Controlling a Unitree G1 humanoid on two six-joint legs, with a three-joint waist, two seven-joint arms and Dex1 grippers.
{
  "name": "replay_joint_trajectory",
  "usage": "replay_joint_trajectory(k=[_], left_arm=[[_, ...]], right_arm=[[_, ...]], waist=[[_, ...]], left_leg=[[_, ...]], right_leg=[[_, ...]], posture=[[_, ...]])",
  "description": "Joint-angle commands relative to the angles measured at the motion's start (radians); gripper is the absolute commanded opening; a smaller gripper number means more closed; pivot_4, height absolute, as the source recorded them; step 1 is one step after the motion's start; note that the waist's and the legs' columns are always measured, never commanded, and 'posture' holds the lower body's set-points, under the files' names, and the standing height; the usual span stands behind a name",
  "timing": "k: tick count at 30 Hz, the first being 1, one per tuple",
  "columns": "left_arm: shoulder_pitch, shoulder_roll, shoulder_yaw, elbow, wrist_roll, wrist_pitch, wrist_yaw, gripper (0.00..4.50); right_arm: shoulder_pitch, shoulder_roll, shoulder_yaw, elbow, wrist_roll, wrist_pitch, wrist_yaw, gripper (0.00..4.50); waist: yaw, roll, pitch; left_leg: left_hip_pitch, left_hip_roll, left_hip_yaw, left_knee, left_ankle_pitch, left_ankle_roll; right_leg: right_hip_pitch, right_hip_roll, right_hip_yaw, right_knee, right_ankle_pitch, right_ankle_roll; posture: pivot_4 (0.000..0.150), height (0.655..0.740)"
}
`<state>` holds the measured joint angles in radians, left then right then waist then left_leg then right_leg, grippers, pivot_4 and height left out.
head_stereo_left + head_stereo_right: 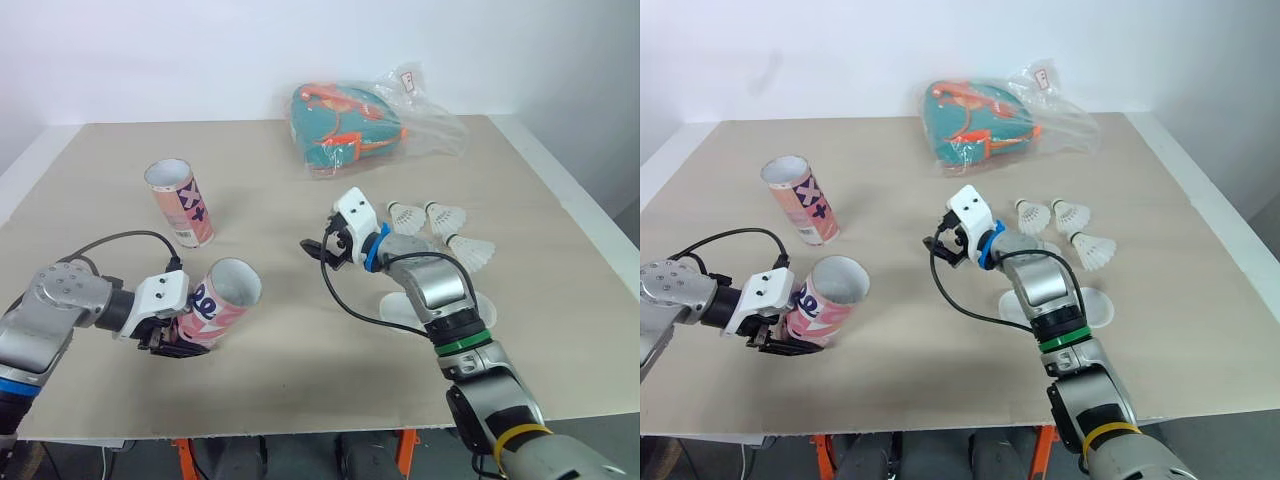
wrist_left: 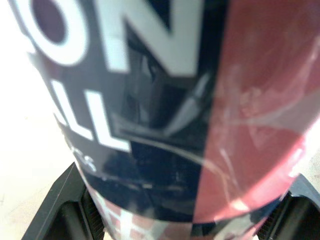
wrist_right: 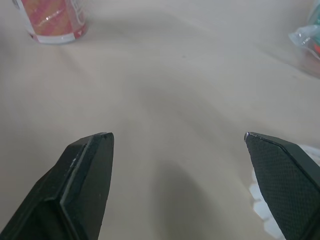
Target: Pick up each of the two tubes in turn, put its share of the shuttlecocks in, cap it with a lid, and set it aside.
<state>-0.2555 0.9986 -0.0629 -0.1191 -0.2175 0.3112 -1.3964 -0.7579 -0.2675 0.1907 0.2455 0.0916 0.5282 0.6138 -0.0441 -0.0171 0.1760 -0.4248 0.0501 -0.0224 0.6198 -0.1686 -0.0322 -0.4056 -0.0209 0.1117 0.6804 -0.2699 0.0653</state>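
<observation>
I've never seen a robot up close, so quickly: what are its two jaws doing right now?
Left gripper: jaws closed on a tilted pink tube.
Right gripper: jaws open, holding nothing.

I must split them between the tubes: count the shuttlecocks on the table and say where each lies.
3, all right of the right gripper: inner shuttlecock, middle shuttlecock beside it, near shuttlecock closer to the robot. The right arm may hide more.

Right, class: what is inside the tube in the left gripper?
The tube shows bare white inner wall at its mouth, nothing sitting there. Its depths are hidden by its own side and the left gripper.
</observation>
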Motion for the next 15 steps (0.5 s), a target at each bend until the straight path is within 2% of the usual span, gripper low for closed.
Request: replay_joint_trajectory(k=[1,6,15], left_arm=[[0.027,-0.017,-0.048,-0.003,0.013,0.013,0.016,3.17],[0.021,-0.021,-0.051,-0.005,0.013,0.017,0.016,3.17],[0.001,-0.036,-0.069,0.001,0.018,0.018,0.014,3.17]], right_arm=[[-0.004,-0.008,-0.027,-0.042,0.018,-0.009,0.016,4.48],[0.048,-0.064,-0.013,-0.159,0.08,-0.006,0.15,4.48],[0.017,-0.057,-0.005,-0.149,0.037,0.04,0.068,4.48]], waist=[[0.0,0.0,0.0],[0.002,0.0,0.0],[0.003,0.0,0.0]], left_leg=[[0.0,0.0,0.0,0.0,0.0,0.0],[0.0,0.0,0.0,0.0,0.0,0.0],[0.0,-0.001,0.0,0.0,0.0,0.0]], right_leg=[[0.0,0.0,0.0,0.0,0.0,0.0],[0.0,0.0,0.0,0.0,-0.001,0.0],[0.0,-0.002,0.0,0.0,-0.001,0.001]], posture=[[0.15,0.74],[0.15,0.74],[0.15,0.74]])
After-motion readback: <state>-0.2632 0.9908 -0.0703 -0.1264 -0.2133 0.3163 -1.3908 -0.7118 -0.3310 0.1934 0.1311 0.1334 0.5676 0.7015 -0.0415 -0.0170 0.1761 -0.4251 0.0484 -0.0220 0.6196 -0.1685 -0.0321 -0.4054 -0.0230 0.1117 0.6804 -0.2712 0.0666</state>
